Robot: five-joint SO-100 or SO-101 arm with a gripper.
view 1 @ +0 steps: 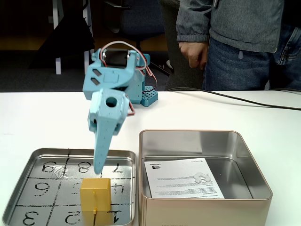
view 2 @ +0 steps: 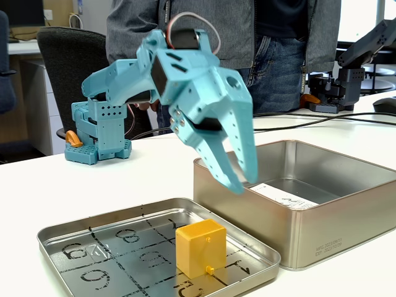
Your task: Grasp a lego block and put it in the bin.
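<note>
Gripper hangs with parted, empty fingers just above the lego block, which sits below it in the tray

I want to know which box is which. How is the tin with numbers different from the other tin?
The numbered tray is shallow; the bin is deep. The tray has a hand-drawn number grid; the bin has a printed sheet inside. The tray holds the lego block; the bin does not. Both are silvery metal with rounded corners.
</note>
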